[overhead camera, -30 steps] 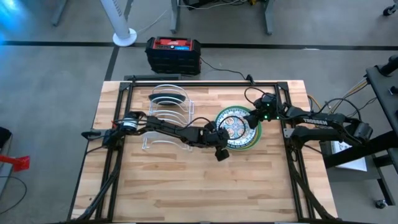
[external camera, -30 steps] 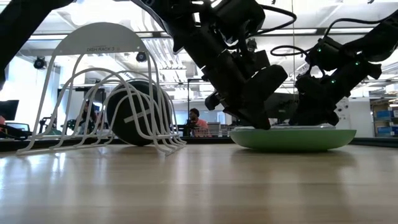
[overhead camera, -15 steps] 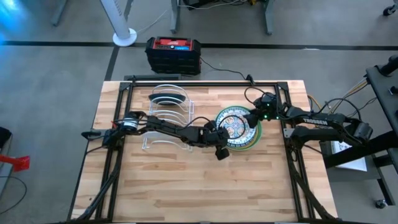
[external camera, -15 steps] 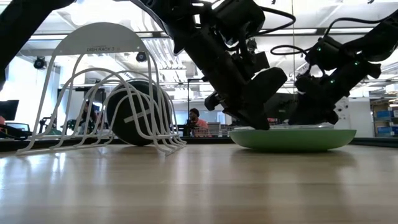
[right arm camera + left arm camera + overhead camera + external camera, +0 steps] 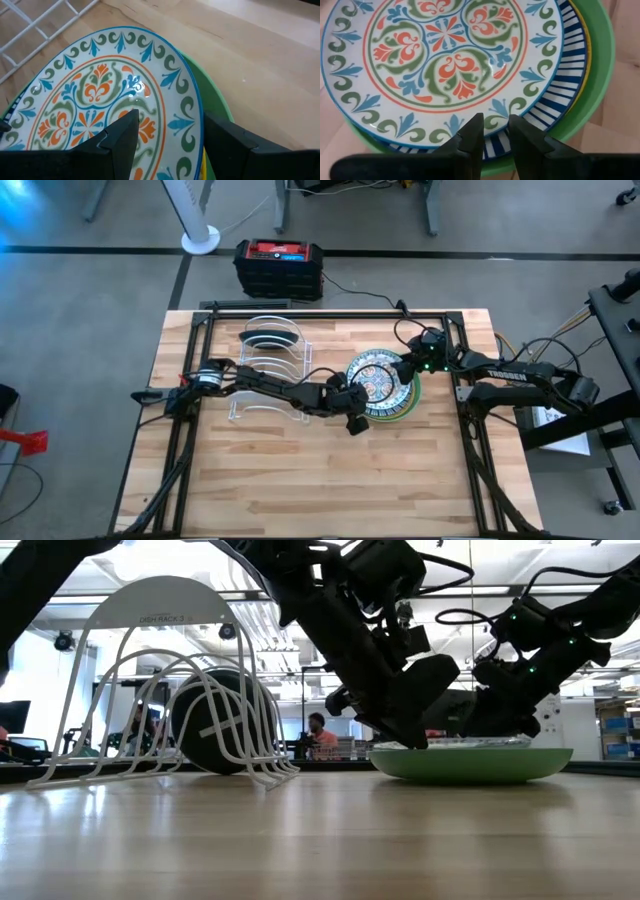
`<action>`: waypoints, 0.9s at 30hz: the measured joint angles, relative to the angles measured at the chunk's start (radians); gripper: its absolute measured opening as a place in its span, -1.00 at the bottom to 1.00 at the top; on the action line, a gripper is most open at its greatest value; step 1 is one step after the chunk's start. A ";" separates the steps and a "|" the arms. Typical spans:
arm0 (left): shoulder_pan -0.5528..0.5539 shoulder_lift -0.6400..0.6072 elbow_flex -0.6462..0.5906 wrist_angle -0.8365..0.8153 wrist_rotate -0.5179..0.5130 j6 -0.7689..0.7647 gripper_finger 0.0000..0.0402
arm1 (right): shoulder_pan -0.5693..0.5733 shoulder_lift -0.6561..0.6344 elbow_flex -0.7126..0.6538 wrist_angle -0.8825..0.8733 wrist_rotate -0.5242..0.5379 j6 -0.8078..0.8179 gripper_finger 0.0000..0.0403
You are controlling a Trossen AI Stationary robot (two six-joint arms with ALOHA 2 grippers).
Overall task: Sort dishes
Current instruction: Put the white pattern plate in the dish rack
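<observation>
A stack of plates lies at the table's right middle. On top is a white plate with orange, green and blue ornaments (image 5: 376,382). Under it is a white plate with blue radial lines (image 5: 570,65), and a light green plate (image 5: 412,396) lies at the bottom on the table. A dark teal plate (image 5: 270,337) stands on edge in the white wire rack (image 5: 268,370). My left gripper (image 5: 495,131), its fingers a narrow gap apart, is at the stack's near-left rim. My right gripper (image 5: 172,137) is half open at the stack's right rim. My left gripper comes slanting down from the table's left. Its two fingertips (image 5: 476,125) stand at the ornamented plate's near rim (image 5: 495,127). Whether they touch it, I cannot tell. My right gripper straddles the ornamented plate's right rim (image 5: 199,135). One finger (image 5: 125,131) is over the plate's face and the other (image 5: 222,137) is outside it, above the green plate. Whether either finger touches the rim is hidden.
The wire rack with the teal plate stands at the table's far left of middle, and its empty slots are nearer. A black metal frame (image 5: 330,312) runs along the table's far edge and sides. Bare wood lies along the near half of the table.
The ornamented plate has slid a little toward the table's left on the stack. More of the green plate's right rim now shows. In the low view its right edge shows a little higher above the green plate. Both grippers stay at the stack.
</observation>
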 joint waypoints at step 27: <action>0.008 0.052 0.001 0.079 -0.012 -0.001 -0.62 | 0.001 -0.005 0.002 0.040 -0.082 0.082 -0.50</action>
